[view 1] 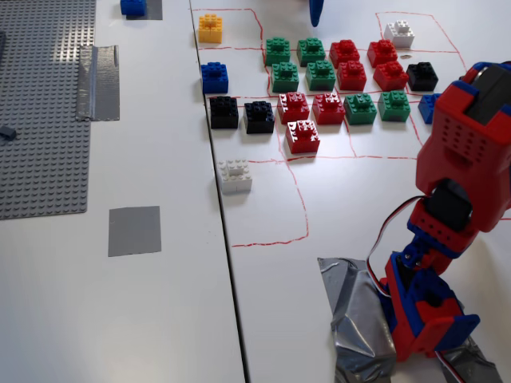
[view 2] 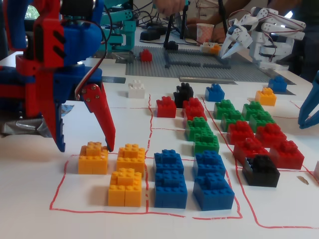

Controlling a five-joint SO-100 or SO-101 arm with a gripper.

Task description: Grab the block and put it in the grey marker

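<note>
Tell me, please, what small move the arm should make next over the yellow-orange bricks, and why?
Probably a short further descent, then closing. In a fixed view the red-and-blue gripper is open, its red finger and blue finger either side of the leftmost yellow-orange studded brick, with the tips level with its top rather than its sides. The flat grey square patch lies empty.

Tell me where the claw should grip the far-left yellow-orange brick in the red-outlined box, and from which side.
Grip the small yellow-orange studded toy brick across its two flat side walls, coming straight down from above. The open claw already straddles it, blue finger on its left, red finger on its right. The gap to the neighbouring yellow-orange brick is narrow, so the red finger probably needs to drop straight into it.
</note>
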